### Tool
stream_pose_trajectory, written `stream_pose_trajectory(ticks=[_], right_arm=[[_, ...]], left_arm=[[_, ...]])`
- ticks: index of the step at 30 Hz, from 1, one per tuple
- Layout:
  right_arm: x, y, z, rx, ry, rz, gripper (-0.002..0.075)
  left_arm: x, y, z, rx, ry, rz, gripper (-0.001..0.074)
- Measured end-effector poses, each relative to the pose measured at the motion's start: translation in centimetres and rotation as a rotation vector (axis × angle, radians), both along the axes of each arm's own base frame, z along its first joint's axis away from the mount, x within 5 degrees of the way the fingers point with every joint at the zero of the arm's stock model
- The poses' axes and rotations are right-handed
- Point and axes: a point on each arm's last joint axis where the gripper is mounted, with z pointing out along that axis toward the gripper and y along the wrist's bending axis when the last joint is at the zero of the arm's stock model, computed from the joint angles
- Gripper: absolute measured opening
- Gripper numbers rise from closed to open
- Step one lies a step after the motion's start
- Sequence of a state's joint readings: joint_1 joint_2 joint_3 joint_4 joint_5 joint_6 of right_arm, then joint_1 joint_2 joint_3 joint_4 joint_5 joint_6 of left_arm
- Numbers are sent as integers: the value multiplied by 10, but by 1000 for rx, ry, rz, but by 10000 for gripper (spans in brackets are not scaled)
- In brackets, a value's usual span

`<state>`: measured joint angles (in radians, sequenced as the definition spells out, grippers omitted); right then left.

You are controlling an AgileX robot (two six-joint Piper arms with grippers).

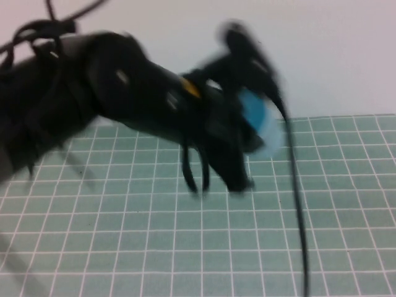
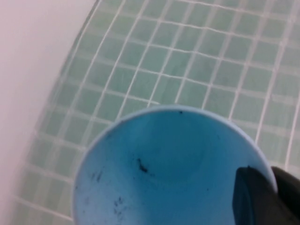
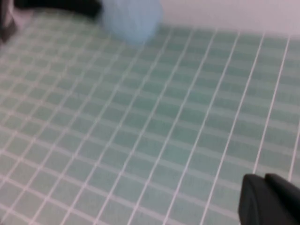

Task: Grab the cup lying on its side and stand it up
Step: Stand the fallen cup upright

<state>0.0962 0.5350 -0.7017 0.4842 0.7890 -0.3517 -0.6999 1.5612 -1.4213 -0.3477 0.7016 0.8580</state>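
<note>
Filling the lower part of the left wrist view, the cup (image 2: 164, 168) is shown from its open mouth, its bright blue inside marked with a few dark specks. One dark finger (image 2: 255, 199) of the left gripper is seen lying against the rim, partly inside the mouth. In the high view the cup (image 1: 258, 120) is held off the green gridded mat (image 1: 185, 247), near the mat's far edge, its body tilted sideways. It is clamped in the left gripper (image 1: 250, 133), whose jaws are closed on the cup wall at the end of the black left arm (image 1: 111, 86), which reaches in from the left. A black cable (image 1: 297, 204) hangs down from the gripper across the mat. In the right wrist view the cup (image 3: 131, 18) is seen as a pale blur well away from the right gripper (image 3: 269, 201); only a dark finger tip is visible above the mat (image 3: 140, 140), and its jaws are together.
</note>
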Motion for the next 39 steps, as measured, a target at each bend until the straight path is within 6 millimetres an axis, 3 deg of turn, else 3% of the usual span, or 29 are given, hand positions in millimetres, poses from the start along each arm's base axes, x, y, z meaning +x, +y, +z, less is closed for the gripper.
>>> stream_pose_trajectory(ticks=[3, 6, 9, 12, 17, 24, 27, 31, 34, 39], right_arm=[[2, 0, 18, -20, -23, 11, 29], [7, 1, 30, -23, -33, 15, 175], [14, 1, 39, -39, -67, 18, 351], [21, 6, 41, -5, -61, 59, 425], [41, 17, 34, 20, -15, 172, 424], [74, 24, 18, 7, 53, 229, 384], [88, 28, 11, 30, 85, 252, 283], [102, 30, 1, 20, 126, 275, 31], [108, 31, -5, 12, 147, 280, 1], [117, 25, -11, -84, 124, 242, 1]], left_arm=[[-40, -26, 7, 234, -277, -214, 7], [-70, -46, 7, 393, -473, -360, 7], [-92, -60, 9, 437, -572, -448, 7], [-112, -70, 10, 444, -639, -516, 7], [-124, -77, 12, 432, -687, -558, 7], [-123, -80, 9, 454, -705, -566, 7], [-122, -84, 6, 443, -712, -572, 7], [-122, -89, 3, 422, -721, -577, 20], [-123, -92, 5, 345, -692, -537, 97], [-122, -94, 9, 230, -610, -416, 395]])
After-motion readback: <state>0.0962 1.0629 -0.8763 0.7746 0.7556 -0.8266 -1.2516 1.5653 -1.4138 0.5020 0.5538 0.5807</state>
